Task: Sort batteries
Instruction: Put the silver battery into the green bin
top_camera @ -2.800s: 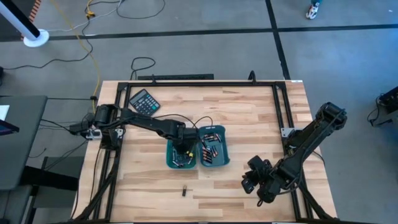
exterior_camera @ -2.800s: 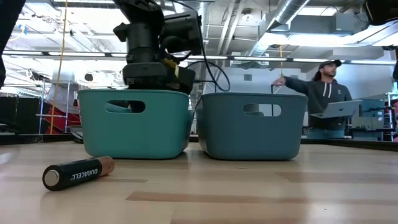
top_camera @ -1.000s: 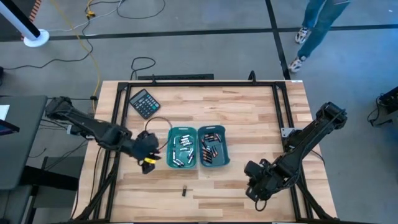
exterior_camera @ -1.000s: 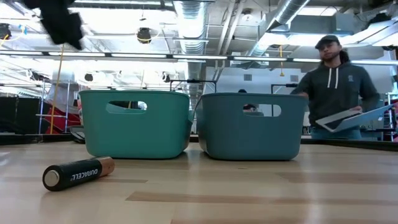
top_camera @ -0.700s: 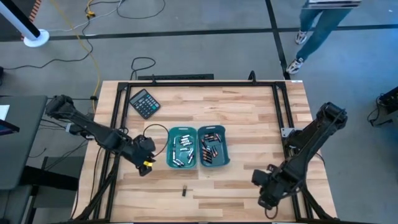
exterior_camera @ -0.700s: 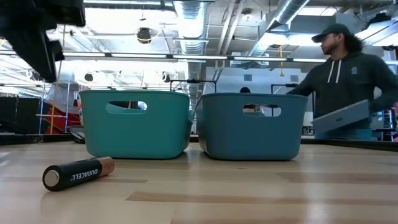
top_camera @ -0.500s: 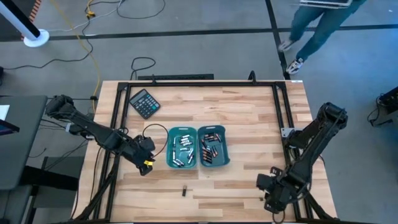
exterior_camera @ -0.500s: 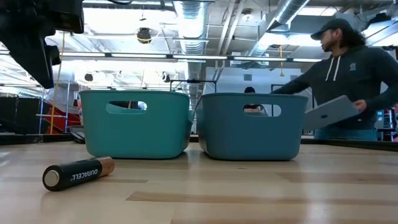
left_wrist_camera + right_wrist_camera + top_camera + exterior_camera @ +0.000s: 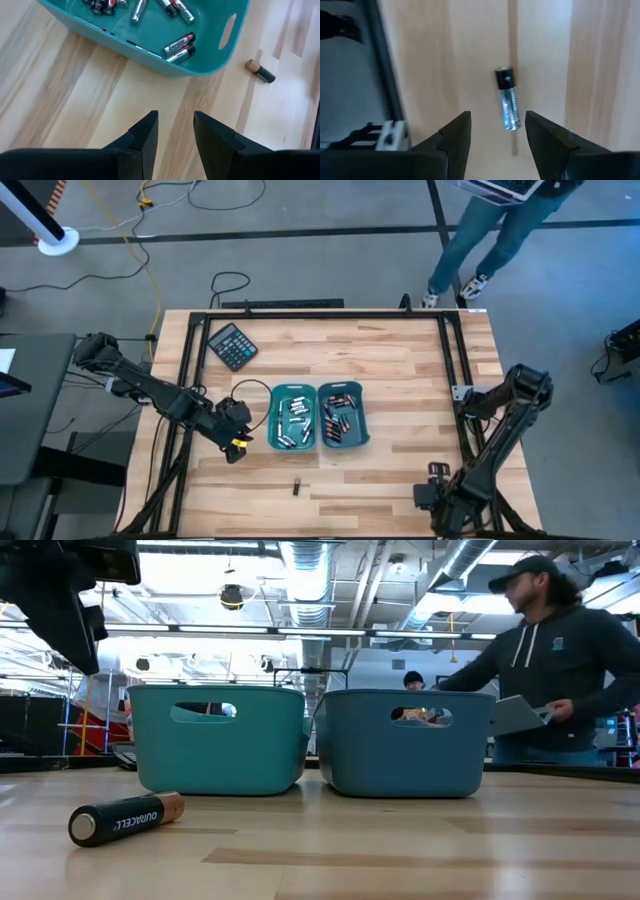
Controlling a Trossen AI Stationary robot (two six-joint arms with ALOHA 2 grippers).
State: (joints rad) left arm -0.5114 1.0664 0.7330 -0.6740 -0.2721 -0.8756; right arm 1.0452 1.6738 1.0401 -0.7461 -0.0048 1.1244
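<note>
Two teal bins stand side by side mid-table, the left bin and the right bin, each with several batteries inside. A dark battery with a copper end lies on its side on the wood in front of them. A silvery-blue battery lies on the table below my right gripper, which stands open over it near the table's near right corner without touching it. My left gripper hangs open over bare wood just left of the left bin.
A black calculator lies at the far left of the table. A black frame rail runs along the table's edges. A person with a laptop stands beyond the far edge. Bare wood lies between the bins and the near edge.
My right gripper has gone toward the table's near right corner, sinking and rolling about its own axis. My left gripper has risen beside the left bin. The person beyond the far edge has walked on.
</note>
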